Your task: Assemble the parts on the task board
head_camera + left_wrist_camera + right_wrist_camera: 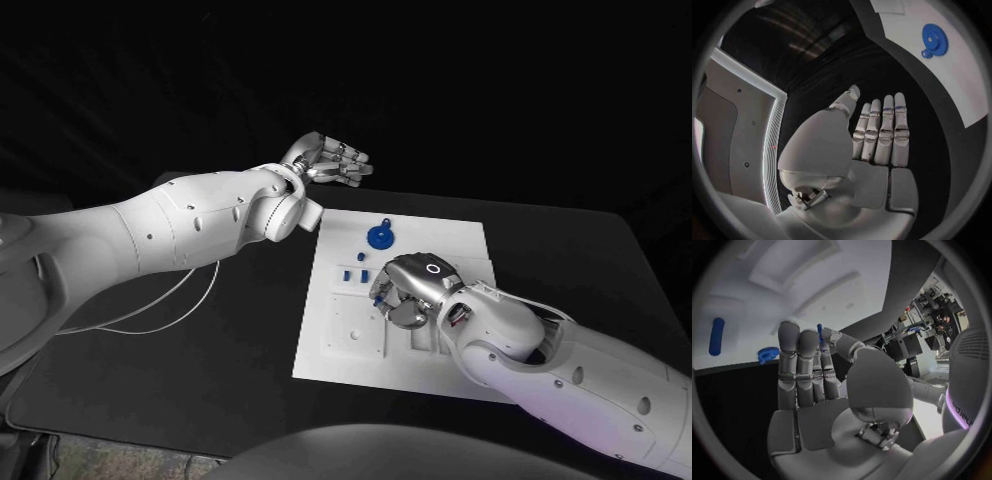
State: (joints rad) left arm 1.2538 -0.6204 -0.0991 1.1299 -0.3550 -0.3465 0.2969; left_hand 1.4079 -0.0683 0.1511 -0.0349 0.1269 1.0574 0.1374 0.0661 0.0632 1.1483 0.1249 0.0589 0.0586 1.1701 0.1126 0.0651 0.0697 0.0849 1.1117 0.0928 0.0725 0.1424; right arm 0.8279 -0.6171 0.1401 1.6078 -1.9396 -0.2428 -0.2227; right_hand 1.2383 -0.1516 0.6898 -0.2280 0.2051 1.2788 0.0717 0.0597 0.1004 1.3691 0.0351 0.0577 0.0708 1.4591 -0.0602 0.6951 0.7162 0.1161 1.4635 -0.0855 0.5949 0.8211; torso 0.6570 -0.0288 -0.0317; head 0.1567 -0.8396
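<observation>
The right hand [411, 290] is over the board [447, 235], pinching a small blue part [820, 332]. Next it likely must set it into its slot. The left hand [329, 162] waits beyond the board, holding nothing, fingers straight.

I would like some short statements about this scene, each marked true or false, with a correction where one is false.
1. The left hand is over the black table, off the task board. True.
2. The left hand holds a blue part. False: its fingers are straight and apart from the thumb, and nothing lies in them.
3. A blue gear lies on the task board, toward its far edge. True.
4. The right hand is over the bare table, beside the board. False: it is over the board.
5. The right hand pinches a small blue part between thumb and fingers. True.
6. The blue gear is touched by the left hand. False: they are apart.
</observation>
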